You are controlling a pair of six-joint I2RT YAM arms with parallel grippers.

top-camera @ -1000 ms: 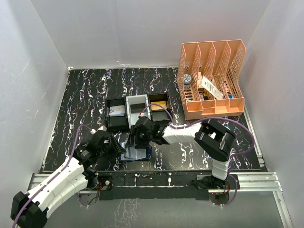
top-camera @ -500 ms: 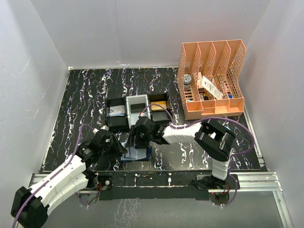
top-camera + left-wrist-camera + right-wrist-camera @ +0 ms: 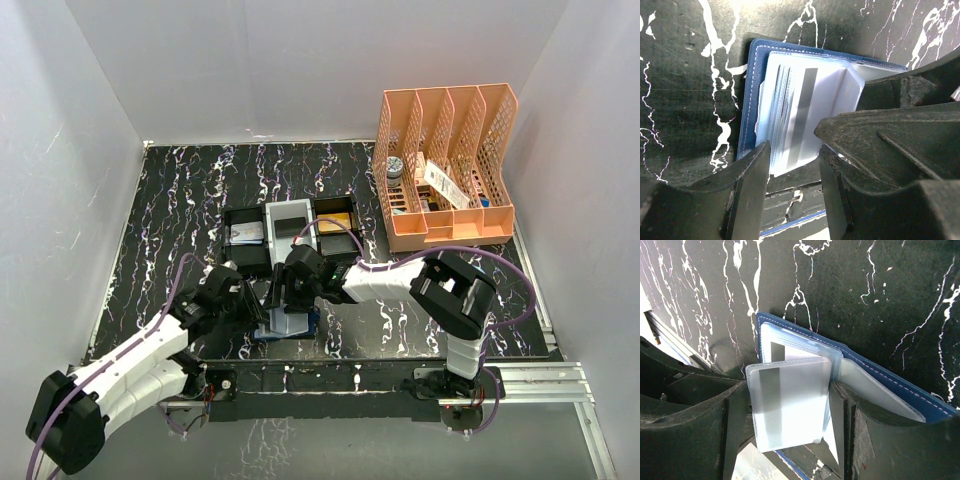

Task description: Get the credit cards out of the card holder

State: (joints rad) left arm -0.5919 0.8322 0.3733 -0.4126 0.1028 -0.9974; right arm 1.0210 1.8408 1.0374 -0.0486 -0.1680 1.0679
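Near the front edge the card holder lies open, with credit cards tucked in its clear sleeves (so the pulling-out looks mostly ahead). The left gripper is parted over the sleeves. The right gripper flanks one sleeve, grip unclear. The tray sits beyond.

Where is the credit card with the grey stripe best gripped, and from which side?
Probably the credit card's free lower edge in the right wrist view, clear of the other sleeves. Come from that open side, opposite the card holder's blue rim, and pinch its thin flat faces.
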